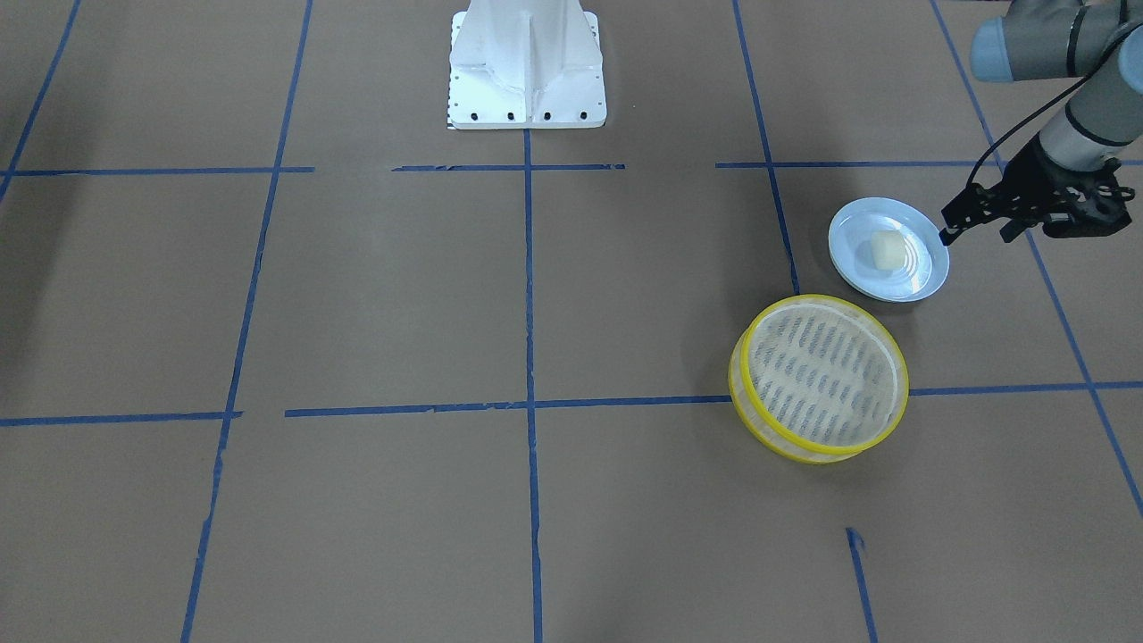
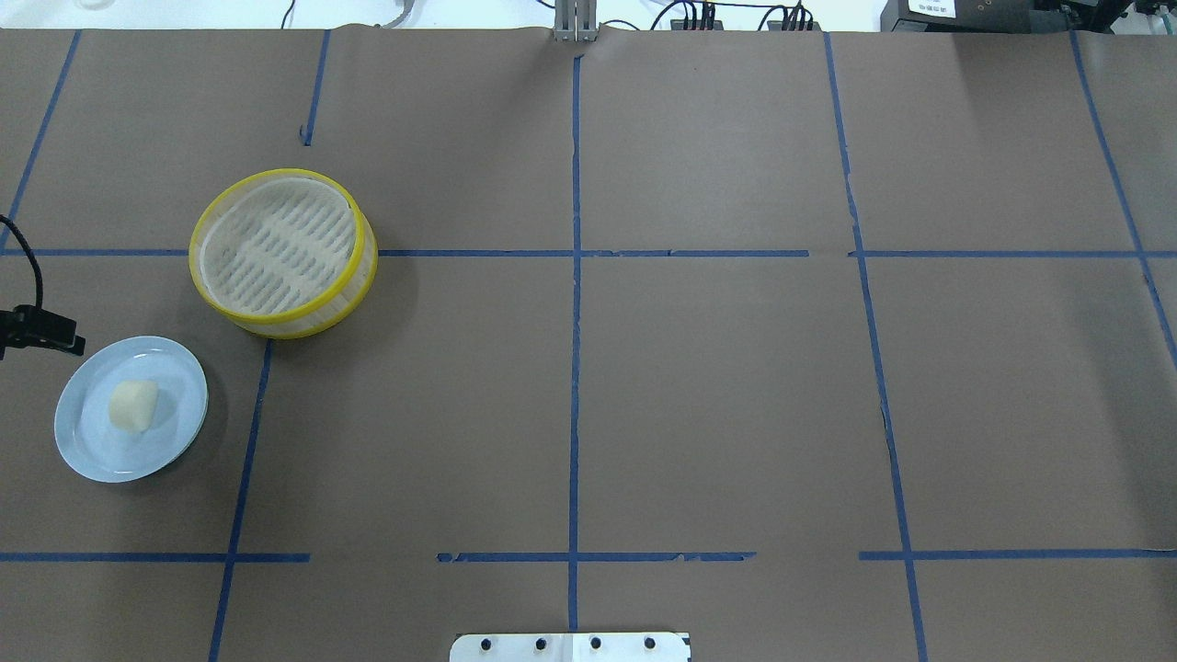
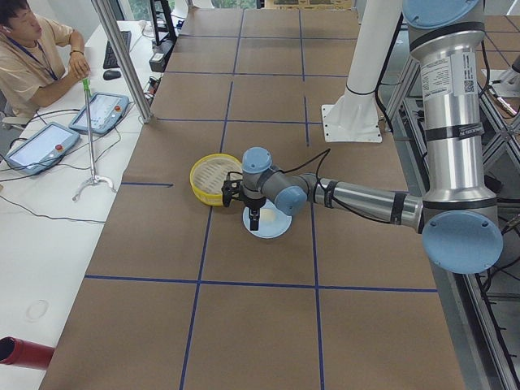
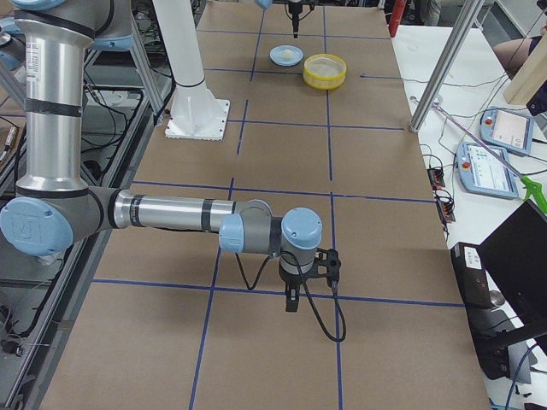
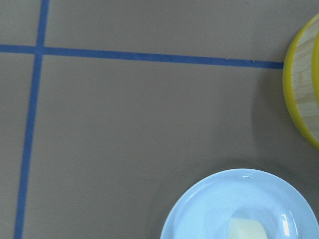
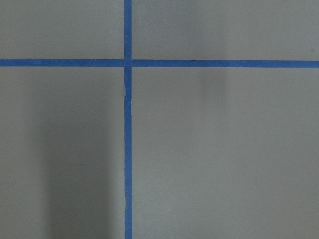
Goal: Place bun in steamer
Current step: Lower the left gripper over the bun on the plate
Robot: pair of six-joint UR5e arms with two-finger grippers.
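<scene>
While the bun is sitting near the middle of the blue plate, just beside the steamer on the tabletop, the left gripper is hovering at the plate's rim, jaws apart and carrying nothing. The right gripper is sitting well apart; its jaws are open. Bun is looking light, soft and squashable, so I'm favouring a gentle pinch across its flatter sides, mid-height. No readable labels or writing are showing anywhere.
</scene>
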